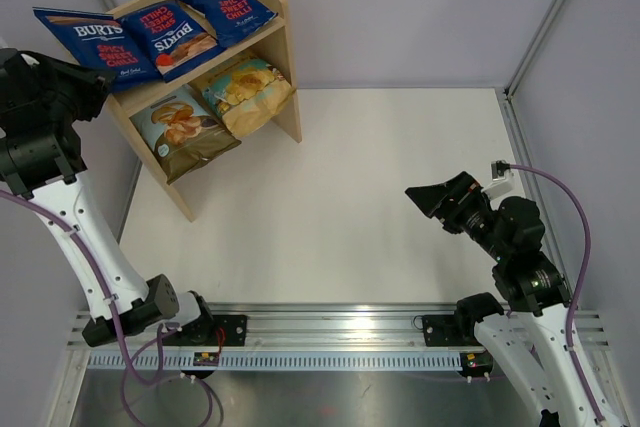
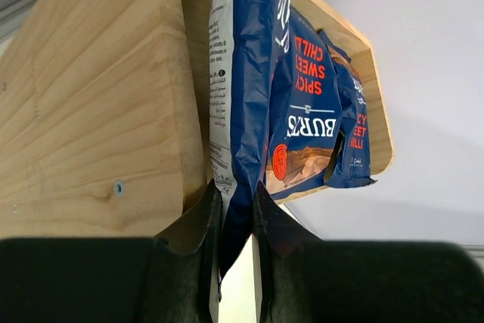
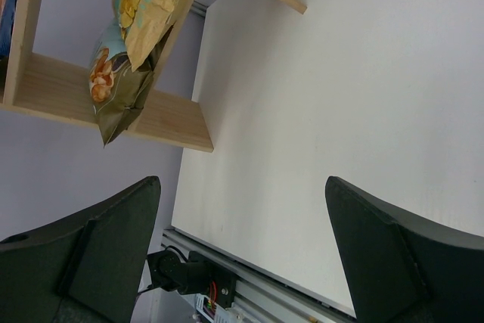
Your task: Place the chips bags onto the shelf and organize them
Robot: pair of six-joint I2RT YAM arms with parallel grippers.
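The leftmost blue bag [image 2: 249,111] overhangs the left end of the shelf's [image 1: 285,57] top tier beside two more blue bags [image 1: 175,32] — the left gripper [image 2: 236,202] pinches its edge, close against the side panel [image 2: 98,111]. Two larger bags [image 1: 245,92] lie below. The right gripper [image 1: 428,197] hangs spread wide over the table [image 1: 380,167], well apart.
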